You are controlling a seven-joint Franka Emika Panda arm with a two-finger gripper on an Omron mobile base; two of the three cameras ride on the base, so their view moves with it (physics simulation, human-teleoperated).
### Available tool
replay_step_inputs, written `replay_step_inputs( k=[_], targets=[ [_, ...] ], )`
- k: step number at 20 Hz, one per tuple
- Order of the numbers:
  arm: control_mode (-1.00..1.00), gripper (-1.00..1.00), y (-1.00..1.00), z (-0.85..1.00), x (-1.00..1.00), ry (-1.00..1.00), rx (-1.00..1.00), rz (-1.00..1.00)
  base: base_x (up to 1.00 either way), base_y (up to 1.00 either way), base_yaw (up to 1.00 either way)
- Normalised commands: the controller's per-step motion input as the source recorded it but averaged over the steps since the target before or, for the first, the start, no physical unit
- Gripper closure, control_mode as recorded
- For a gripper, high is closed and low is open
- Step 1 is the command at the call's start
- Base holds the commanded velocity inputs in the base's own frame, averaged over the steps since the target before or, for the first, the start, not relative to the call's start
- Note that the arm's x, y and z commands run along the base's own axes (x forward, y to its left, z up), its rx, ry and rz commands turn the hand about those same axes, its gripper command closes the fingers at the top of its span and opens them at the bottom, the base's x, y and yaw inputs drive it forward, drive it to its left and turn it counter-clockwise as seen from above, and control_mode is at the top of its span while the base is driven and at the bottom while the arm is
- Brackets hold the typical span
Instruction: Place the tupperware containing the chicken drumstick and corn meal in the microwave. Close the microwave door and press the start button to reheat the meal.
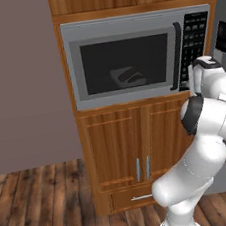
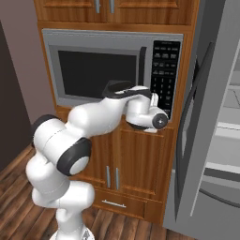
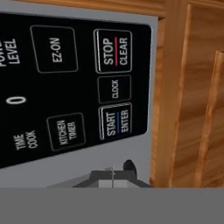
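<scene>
The microwave (image 1: 128,57) sits built into a tall wooden cabinet (image 1: 125,148), with cupboard doors above and below it. The microwave door (image 1: 126,63) is closed flush against the housing, its black vertical bar handle (image 1: 178,55) at the right edge of the dark window. Through the window, in the left base view, a pale shallow tray shape is faintly visible on the floor of the cavity, near the middle of the window's width; this appears to be the tupperware (image 1: 128,75). Its contents cannot be made out through the glass.

The black keypad panel (image 2: 165,75) occupies the right side of the microwave front. The arm reaches up to the lower part of this panel, with the wrist level with the bottom edge of the microwave. In the hand view the panel is seen close up and rotated about a quarter turn: the START/ENTER button (image 3: 116,121) lies near the panel's lower right corner, below CLOCK (image 3: 114,89) and STOP/CLEAR (image 3: 113,50). The fingers (image 3: 119,171) are closed together with nothing between them, and their dark tip stands just under the START/ENTER button, at the grey lower margin of the panel. Contact with the panel cannot be confirmed.

A grey fridge (image 2: 211,122) stands immediately right of the cabinet, its door open.
</scene>
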Motion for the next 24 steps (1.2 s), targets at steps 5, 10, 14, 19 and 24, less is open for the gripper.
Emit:
replay_step_inputs(
  k=[5,10,14,19,24],
  targets=[
    [-1.00,1.00,-0.08,-0.16,0.24,-0.02,0.00,0.00,0.00,0.00,0.00],
    [-1.00,1.00,-0.15,-0.17,0.28,-0.03,0.00,0.00,0.00,0.00,0.00],
    [-1.00,1.00,-0.16,-0.12,0.34,-0.02,0.01,0.00,0.00,0.00,0.00],
    [-1.00,1.00,-0.11,-0.11,0.37,-0.02,0.01,0.00,0.00,0.00,0.00],
    [-1.00,1.00,-0.01,-0.09,0.49,-0.03,0.00,0.00,0.00,0.00,0.00]
  ],
)
